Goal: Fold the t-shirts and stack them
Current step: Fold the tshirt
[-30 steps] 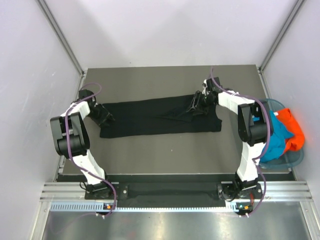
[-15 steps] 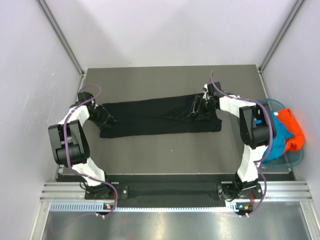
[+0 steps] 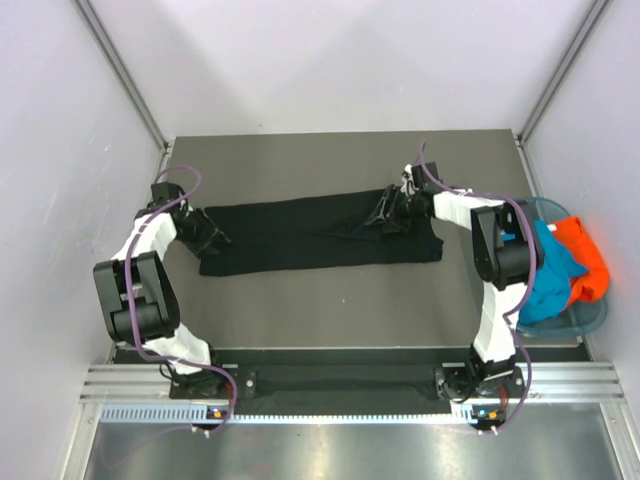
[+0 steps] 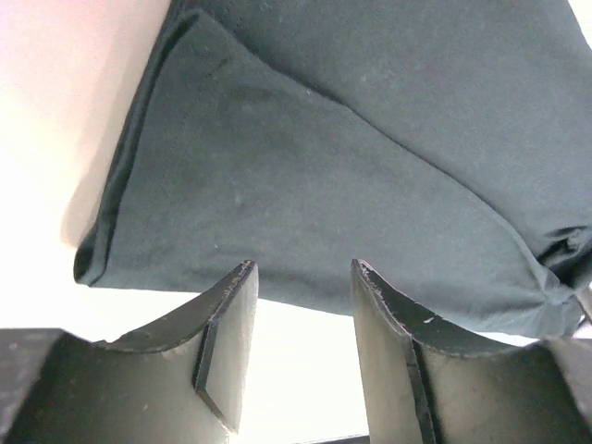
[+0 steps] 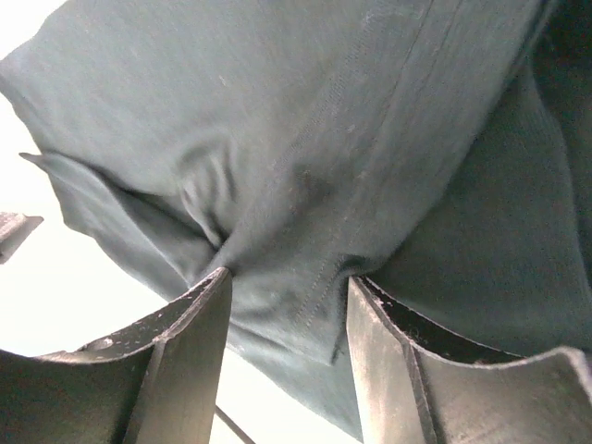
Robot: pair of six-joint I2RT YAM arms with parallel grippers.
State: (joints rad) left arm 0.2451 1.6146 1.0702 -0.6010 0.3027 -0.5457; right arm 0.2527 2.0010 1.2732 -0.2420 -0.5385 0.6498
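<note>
The black t-shirt [image 3: 310, 235] lies folded into a long strip across the middle of the table. My left gripper [image 3: 207, 236] is at the shirt's left end. In the left wrist view [image 4: 302, 277] it is open and empty, its tips just over the shirt's folded edge [image 4: 305, 185]. My right gripper [image 3: 385, 212] rests on the shirt's upper right part. In the right wrist view [image 5: 289, 287] it is open, with a bunched, stitched fold of the black cloth [image 5: 296, 185] between its fingers. A teal shirt [image 3: 552, 272] and an orange shirt [image 3: 585, 258] lie in the basket. No pink shirt shows.
The translucent blue-green basket [image 3: 592, 318] stands off the table's right edge beside the right arm. Grey walls and metal frame posts enclose the dark table [image 3: 320, 310] on three sides.
My right gripper has shifted slightly left on the shirt's upper right part. My left arm's elbow has swung left and toward the table's front edge while its gripper stayed at the shirt's left end.
</note>
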